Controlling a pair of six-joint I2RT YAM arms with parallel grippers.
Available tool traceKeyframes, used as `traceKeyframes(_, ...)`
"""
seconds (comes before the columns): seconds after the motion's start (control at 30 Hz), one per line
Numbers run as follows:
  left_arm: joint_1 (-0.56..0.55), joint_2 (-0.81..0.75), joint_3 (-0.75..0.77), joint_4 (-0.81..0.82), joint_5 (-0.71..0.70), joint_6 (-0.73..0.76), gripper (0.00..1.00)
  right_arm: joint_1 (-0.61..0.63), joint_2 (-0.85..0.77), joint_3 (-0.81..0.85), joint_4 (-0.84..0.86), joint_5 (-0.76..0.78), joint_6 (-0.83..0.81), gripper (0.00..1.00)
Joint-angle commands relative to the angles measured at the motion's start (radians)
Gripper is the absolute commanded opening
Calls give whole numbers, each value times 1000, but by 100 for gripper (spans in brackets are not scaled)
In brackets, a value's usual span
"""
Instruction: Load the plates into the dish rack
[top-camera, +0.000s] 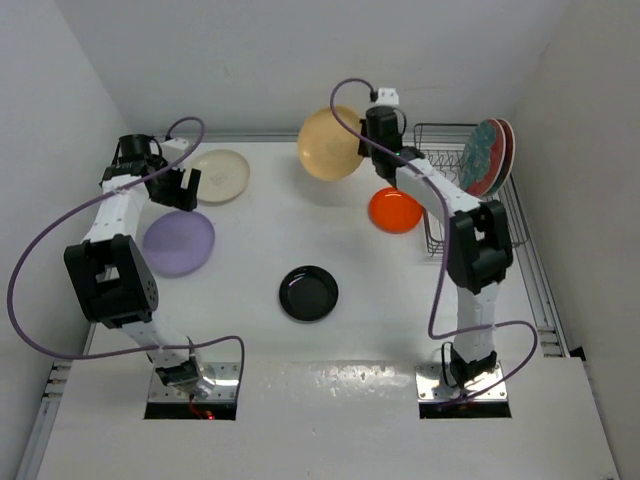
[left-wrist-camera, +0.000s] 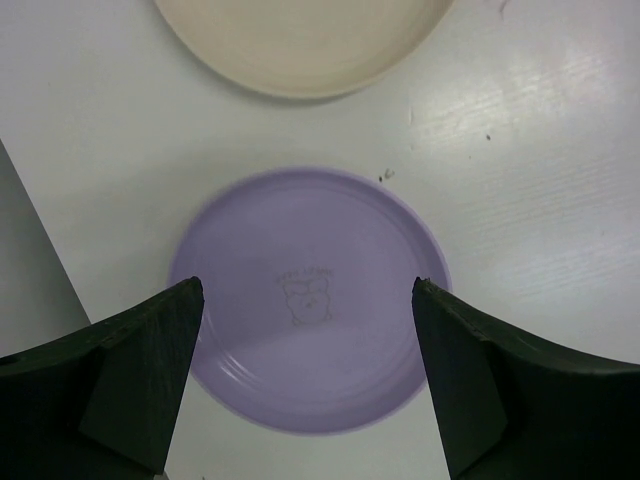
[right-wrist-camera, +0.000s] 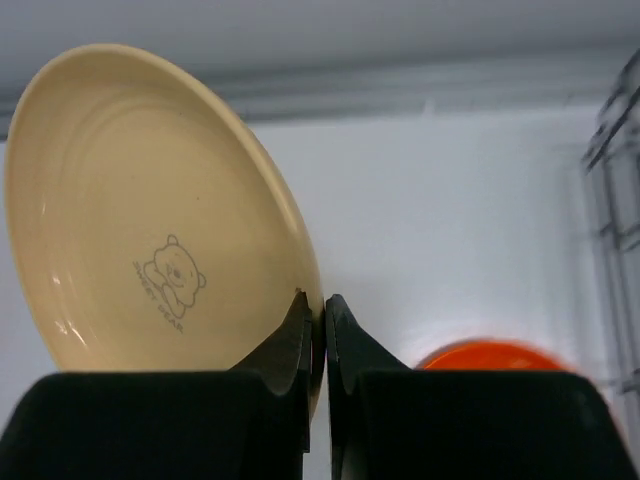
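Observation:
My right gripper (top-camera: 366, 148) is shut on the rim of the pale orange plate (top-camera: 331, 143), holding it on edge in the air left of the dish rack (top-camera: 470, 190); the wrist view shows the plate (right-wrist-camera: 160, 220) pinched between the fingers (right-wrist-camera: 317, 310). A teal plate with red patterning and a red plate behind it stand in the rack. The small bright orange plate (top-camera: 396, 210) lies beside the rack. The small black plate (top-camera: 308, 293) lies mid-table. My left gripper (top-camera: 185, 185) is open above the lavender plate (left-wrist-camera: 310, 300), with the cream plate (top-camera: 218, 175) just beyond it.
White walls close in the table at the back, left and right. The rack's wire side (right-wrist-camera: 615, 200) shows at the right edge of the right wrist view. A purple cable (top-camera: 60, 240) loops off the left arm.

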Motion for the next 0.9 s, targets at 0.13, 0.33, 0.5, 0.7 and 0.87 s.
traceKeyframes(0.13,13,124,166,20,49,28,89,-146,-267,69,100,102,-587,0)
traceKeyframes(0.33,13,197,231,20,49,28,89,-275,-271,48,161,376,-874,0)
traceKeyframes(0.5,13,243,277,20,49,28,89,-301,-234,-50,434,584,-1171,0)
traceKeyframes(0.7,32,263,286,11,60,28,89,-315,-220,-136,528,642,-1175,0)
traceKeyframes(0.87,42,263,286,11,60,28,89,-321,-208,-222,574,680,-1136,0)
